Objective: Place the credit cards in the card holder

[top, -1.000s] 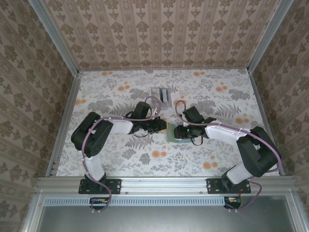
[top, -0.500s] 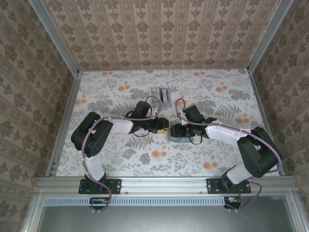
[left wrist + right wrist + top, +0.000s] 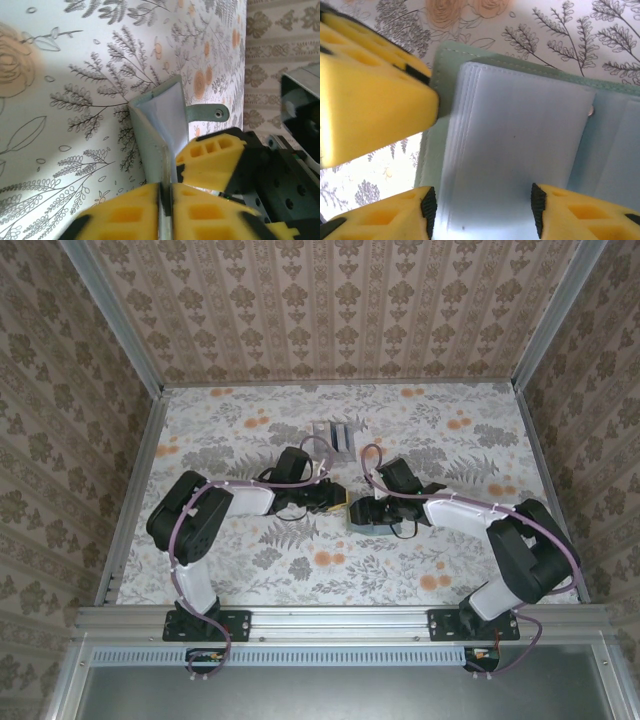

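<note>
The left gripper (image 3: 165, 200) pinched one cover of the card holder (image 3: 160, 112), propping it open on the table (image 3: 250, 430); the right gripper (image 3: 480, 215) hovered spread above its clear sleeves (image 3: 520, 150). A credit card wanted fetching next, I reckoned.

Table (image 3: 450, 440): white ground, grey fern and leaf line-work, scattered orange blossoms (one pale peach rose sits at the upper left of the left wrist view).
Walls (image 3: 340, 310): beige, with a repeating tan damask motif between fine vertical stripes.
Card holder (image 3: 442, 65): muted grey-green cover with pale stitching. I read the inner sleeves as clear with a frosted bluish cast.
Snap (image 3: 218, 114) on the strap: silvery with a dark centre.
Left gripper (image 3: 165, 200): yellow pads, black backing.
Right gripper (image 3: 482, 210): same yellow, black edges.
Left arm (image 3: 245, 502) and right arm (image 3: 465, 512): black joints, white links, lilac cables.
Stand (image 3: 335, 435), upper centre of the top view: silvery.
Frame rails (image 3: 340, 618): I log plain grey metal.
</note>
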Action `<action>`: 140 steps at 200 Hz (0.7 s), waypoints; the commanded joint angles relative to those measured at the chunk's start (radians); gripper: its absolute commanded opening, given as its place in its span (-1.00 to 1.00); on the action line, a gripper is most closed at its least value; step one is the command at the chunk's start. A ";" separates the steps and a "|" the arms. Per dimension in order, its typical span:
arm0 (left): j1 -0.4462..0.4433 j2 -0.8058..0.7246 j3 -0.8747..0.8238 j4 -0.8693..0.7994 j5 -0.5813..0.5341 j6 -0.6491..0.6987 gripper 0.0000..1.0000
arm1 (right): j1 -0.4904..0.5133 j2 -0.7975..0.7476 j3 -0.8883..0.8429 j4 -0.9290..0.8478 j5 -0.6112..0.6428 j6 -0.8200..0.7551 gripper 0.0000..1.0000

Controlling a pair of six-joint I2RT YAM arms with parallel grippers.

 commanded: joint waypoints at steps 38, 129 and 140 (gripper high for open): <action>0.002 0.027 0.027 0.033 0.034 0.003 -1.00 | 0.000 0.058 0.035 -0.036 0.014 -0.029 0.16; 0.017 0.006 -0.010 0.011 0.008 0.014 -1.00 | -0.017 -0.011 -0.014 -0.024 0.053 0.004 -0.17; 0.017 0.005 -0.015 0.012 0.007 0.015 -1.00 | -0.019 -0.028 -0.027 -0.015 0.054 0.005 -0.23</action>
